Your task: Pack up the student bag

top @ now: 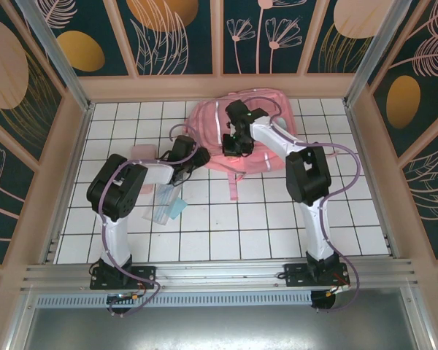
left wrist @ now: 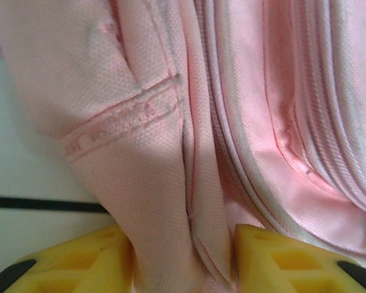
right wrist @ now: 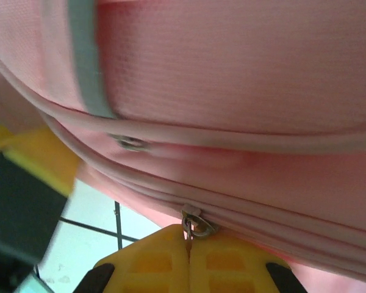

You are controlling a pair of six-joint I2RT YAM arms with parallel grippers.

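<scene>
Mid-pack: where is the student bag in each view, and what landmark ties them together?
Top external: student bag at far centre, under the right gripper.
Left wrist: student bag spans the frame, a fold between the left gripper fingers.
Right wrist: student bag across the top; right gripper pinches its zipper pull.
Shared landmark: white tiled table.

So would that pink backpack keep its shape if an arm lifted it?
Probably floppy: the pink backpack creases into soft folds between the left jaws. Pushed, it would likely bunch rather than slide whole. Tugging the zipper pull held in the right jaws may drag loose cloth along.
</scene>
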